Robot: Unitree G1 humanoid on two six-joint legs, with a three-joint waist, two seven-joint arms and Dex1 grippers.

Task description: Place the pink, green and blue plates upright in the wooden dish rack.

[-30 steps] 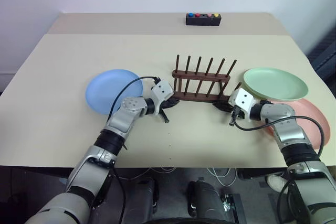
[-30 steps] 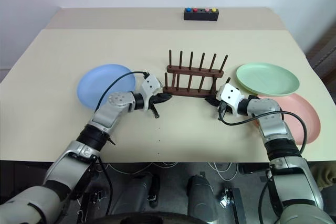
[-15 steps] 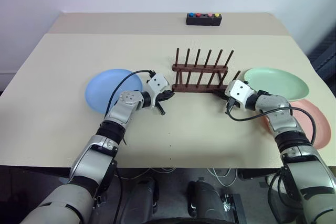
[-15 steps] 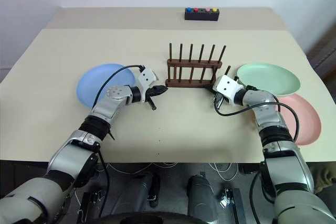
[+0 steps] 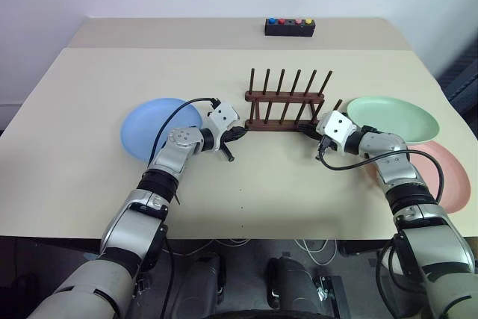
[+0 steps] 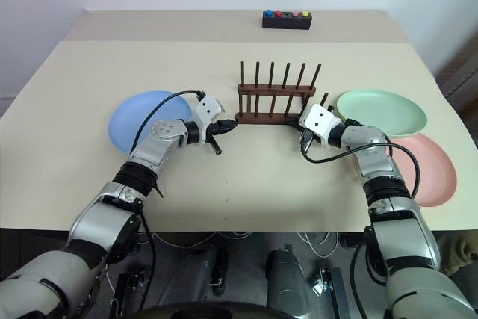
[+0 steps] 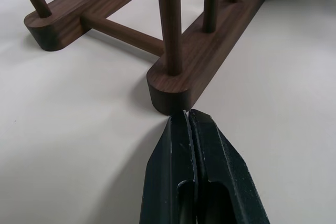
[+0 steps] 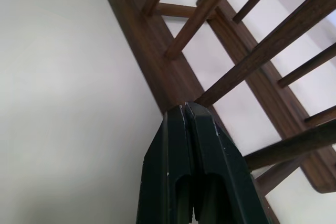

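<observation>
1. Wooden dish rack (image 5: 286, 102): dark brown, two parallel base rails, a row of thin upright pegs on each, cross bars between; stands at frame centre, slightly above middle, no plates in it.
2. Blue plate (image 5: 153, 126): light blue, round, matte, lying flat at centre left, left of the rack.
3. Green plate (image 5: 392, 118): pale mint, at right of the rack, its lower edge over the pink plate (image 5: 452, 177), salmon, at the far right edge.
4. My left gripper (image 7: 187, 116): fingers pressed together, nothing held; the tip sits right at the rounded end of the rack's near rail, touching or a hair off, can't tell. Arm reaches up from lower left, forearm crossing the blue plate's right edge.
5. My right gripper (image 8: 185, 107): fingers clamped together, empty; the tip is against the rack's near rail at its right end, beside a peg. Arm comes in from lower right, elbow bent, forearm over the pink plate's left part.
6. Table (image 5: 89, 102): beige matte top with a seam across the upper part.
7. Black box (image 5: 289, 28) with coloured buttons at top centre.
8. White wall behind the table.
</observation>
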